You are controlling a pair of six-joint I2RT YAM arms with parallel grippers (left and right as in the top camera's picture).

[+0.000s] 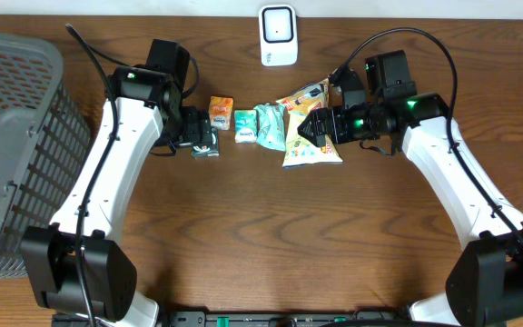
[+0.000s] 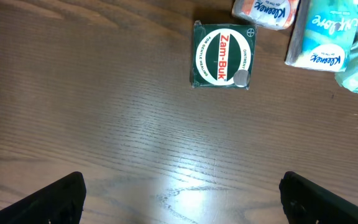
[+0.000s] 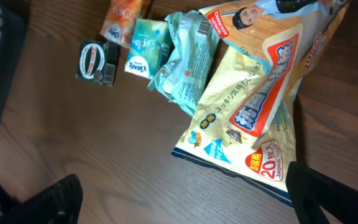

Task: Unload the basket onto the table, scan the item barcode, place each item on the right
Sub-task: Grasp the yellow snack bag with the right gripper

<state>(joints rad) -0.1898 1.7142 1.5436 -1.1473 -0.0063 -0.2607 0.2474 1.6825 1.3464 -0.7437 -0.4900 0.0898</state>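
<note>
Wood-grain brown table, with a row of small goods across its middle. A white barcode scanner stands at the far edge behind them, and a grey mesh basket sits off to the left.

Left gripper: fingers spread wide, nothing between them, bare table below. The dark green Zam-Buk box lies flat ahead of it, label up, just beside an orange tissue packet and a blue-and-white tissue pack.

Right gripper: also spread wide and empty, hanging over the near edge of the yellow printed wipes pouch. That pouch overlaps a crumpled teal wrapper pack.

The task does not say which item is to be scanned, and a barcode shows on the upward face of the teal wrapper pack.

Risks, as judged:
- The goods are crowded. A wide-open descent on the Zam-Buk box could nudge the orange tissue packet or take two things at once.
- The wipes pouch looks slack and glossy. A pinch at one edge may let it fold or slip, or drag the teal wrapper pack along.
- The Zam-Buk box is low and flat, so the fingers may scrape the table before they get purchase.
- If the wrong face is shown to the barcode scanner, it gets no read. Creases or glare on the pouch would do the same.
- The two arms work close together at mid-row, so reaching at once could bring them into contact.
</note>
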